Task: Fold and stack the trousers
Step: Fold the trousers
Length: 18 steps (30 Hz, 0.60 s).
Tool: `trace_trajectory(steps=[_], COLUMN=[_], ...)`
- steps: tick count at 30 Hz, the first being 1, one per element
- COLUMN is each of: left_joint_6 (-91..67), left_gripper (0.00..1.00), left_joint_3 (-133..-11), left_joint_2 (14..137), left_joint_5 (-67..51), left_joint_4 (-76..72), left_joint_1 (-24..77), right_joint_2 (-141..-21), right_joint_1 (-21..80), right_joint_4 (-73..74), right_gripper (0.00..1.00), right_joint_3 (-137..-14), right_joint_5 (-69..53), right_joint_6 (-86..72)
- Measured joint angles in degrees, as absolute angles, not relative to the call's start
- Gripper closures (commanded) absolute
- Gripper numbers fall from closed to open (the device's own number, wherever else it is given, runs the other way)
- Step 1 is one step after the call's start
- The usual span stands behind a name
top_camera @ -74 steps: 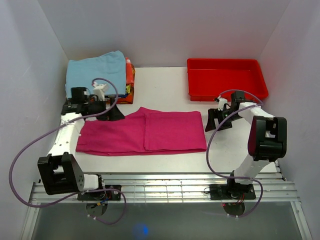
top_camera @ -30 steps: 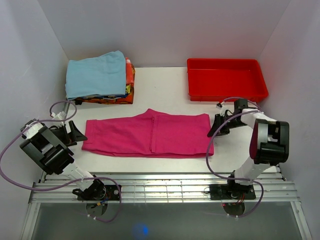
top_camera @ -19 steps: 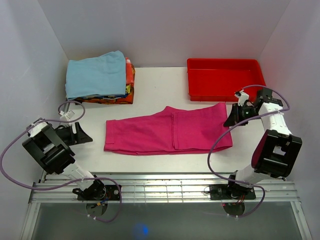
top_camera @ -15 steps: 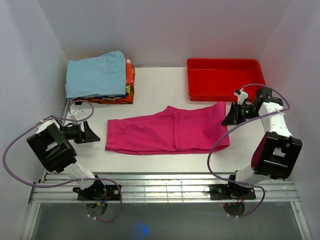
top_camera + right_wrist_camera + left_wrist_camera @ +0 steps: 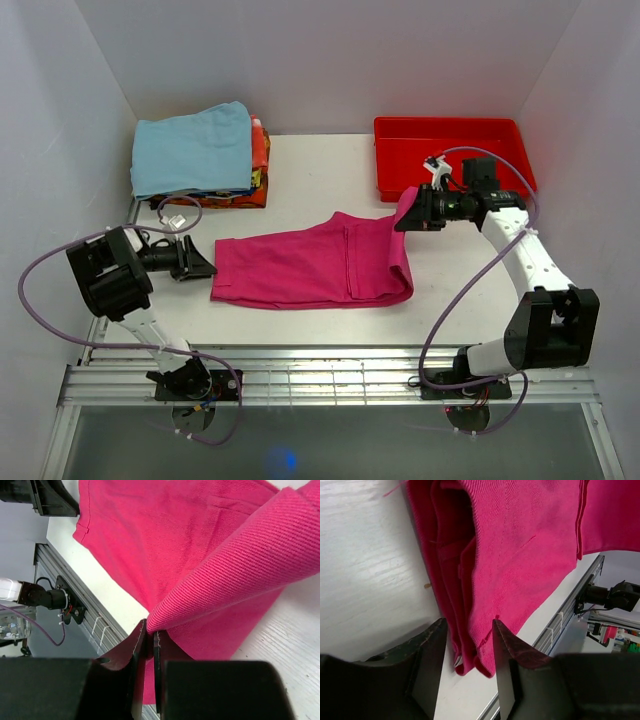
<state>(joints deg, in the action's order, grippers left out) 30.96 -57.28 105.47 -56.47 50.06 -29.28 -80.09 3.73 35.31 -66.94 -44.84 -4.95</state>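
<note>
Folding looks midway: on the table (image 5: 330,175), one pair of trousers (image 5: 300,268) lies central, already doubled lengthwise, its 3 o'clock end lifted; the crosswise fold and stacking remain. One red tray (image 5: 452,186) sits at 1 o'clock, one folded pile (image 5: 195,148) at 11. Two grippers: the right gripper (image 5: 408,212) pinches that raised end; the left gripper (image 5: 206,268), at 9 o'clock, straddles the hem part-open.

You have the trousers (image 5: 300,270) on the table (image 5: 320,180), cloth stack (image 5: 195,150) behind-left, tray (image 5: 450,160) behind-right. Left gripper (image 5: 205,265) straddles their left end; right gripper (image 5: 405,215) holds the right end raised, before the tray.
</note>
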Motion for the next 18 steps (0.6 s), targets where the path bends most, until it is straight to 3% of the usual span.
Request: trace_trajectory(steps=[3,10,18], left_joint_6=[29.0,25.5,18.3], left_gripper=[0.57,0.98,1.0], left_joint_3=[-57.3,-57.6,-57.0], left_joint_2=[106.5,108.3,108.6], left_joint_5=[-56.4,-56.6,-58.8], left_joint_4=[48.5,46.7,41.5], left_joint_1=[-26.7,-22.7,-16.5], right_joint_2=[-82.4,-89.6,-95.9], right_joint_1=[7.0,16.9,29.5], right_joint_4=[34.1,31.7,29.8], right_gripper=[0.92,0.92,0.92], right_joint_3=[-68.0,-73.0,-82.2], right_joint_5=[-43.4,-37.8,-31.3], right_joint_6=[-7.3,-11.0,-16.1])
